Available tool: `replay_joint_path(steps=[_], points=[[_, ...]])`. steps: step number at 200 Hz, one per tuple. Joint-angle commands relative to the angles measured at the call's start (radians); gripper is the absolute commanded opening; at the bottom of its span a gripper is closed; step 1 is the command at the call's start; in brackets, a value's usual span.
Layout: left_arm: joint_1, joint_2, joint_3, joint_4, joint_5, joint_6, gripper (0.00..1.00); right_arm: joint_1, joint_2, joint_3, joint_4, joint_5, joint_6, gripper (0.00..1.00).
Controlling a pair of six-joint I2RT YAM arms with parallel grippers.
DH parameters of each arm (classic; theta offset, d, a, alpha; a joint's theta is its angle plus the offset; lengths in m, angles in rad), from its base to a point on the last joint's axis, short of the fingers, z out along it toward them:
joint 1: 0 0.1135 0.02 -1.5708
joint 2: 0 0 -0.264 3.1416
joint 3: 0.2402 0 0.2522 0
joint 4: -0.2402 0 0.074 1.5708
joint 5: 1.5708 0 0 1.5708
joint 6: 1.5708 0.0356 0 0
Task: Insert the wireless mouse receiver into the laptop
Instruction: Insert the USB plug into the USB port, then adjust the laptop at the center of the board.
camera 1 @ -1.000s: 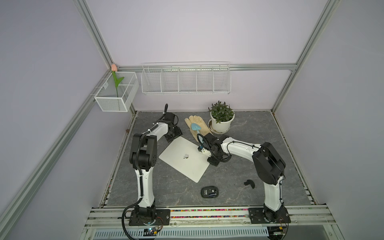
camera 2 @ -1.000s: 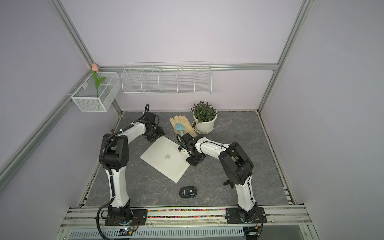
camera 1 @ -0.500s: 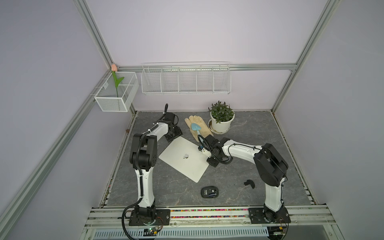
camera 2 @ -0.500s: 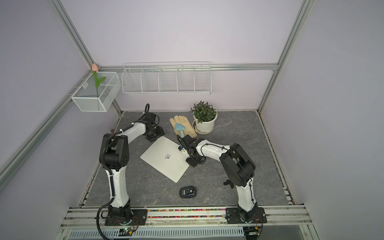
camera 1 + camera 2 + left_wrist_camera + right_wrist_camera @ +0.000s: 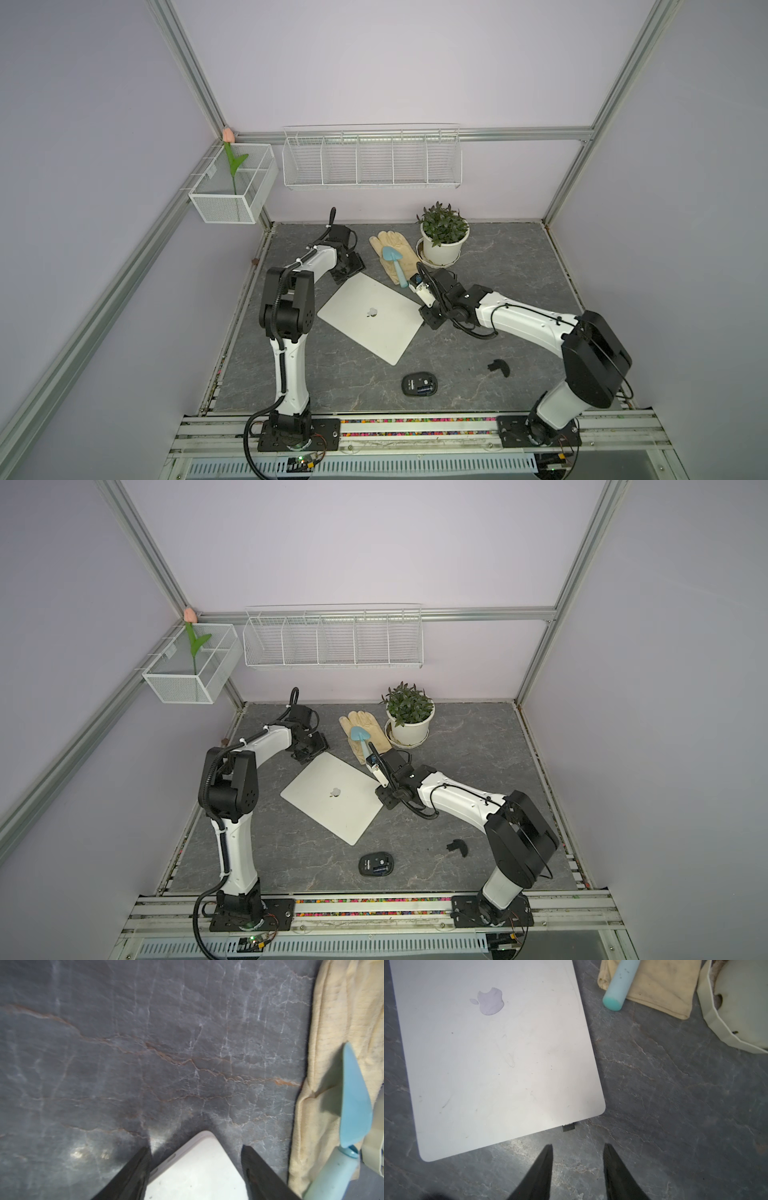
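Observation:
The silver laptop (image 5: 370, 318) (image 5: 332, 798) lies closed on the grey tabletop, turned at an angle. A small black receiver (image 5: 569, 1127) sticks out of its side edge near one corner (image 5: 591, 1105). My right gripper (image 5: 577, 1145) (image 5: 430, 318) hangs just off that edge, open and empty, a short gap from the receiver. My left gripper (image 5: 195, 1147) (image 5: 347, 272) straddles the laptop's far corner (image 5: 204, 1136), its fingers against both sides. The black wireless mouse (image 5: 419, 383) (image 5: 376, 863) lies near the front with its inside showing. Its cover piece (image 5: 498, 368) lies to the right.
A tan glove (image 5: 395, 253) with a blue trowel (image 5: 395, 266) on it lies behind the laptop, close to the right gripper. A potted plant (image 5: 442, 245) stands beside them. Two wire baskets hang on the back walls.
The right gripper's jaws have opened and let go of the receiver, which stays in the laptop's edge. The left arm has not moved.

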Motion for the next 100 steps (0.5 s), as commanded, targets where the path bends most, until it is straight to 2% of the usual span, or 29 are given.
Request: replay_joint_path(steps=[1,39,100], points=[[-0.008,0.0,-0.032,-0.037,0.021,-0.016,0.71,0.014,0.0,-0.035,-0.08,0.032,0.086,0.35],[-0.006,-0.011,-0.029,-0.039,0.015,-0.013,0.71,0.036,0.046,-0.044,-0.089,0.007,0.141,0.22],[-0.009,-0.018,-0.038,-0.043,0.006,-0.007,0.71,0.041,0.155,-0.05,0.021,-0.014,0.186,0.17]])
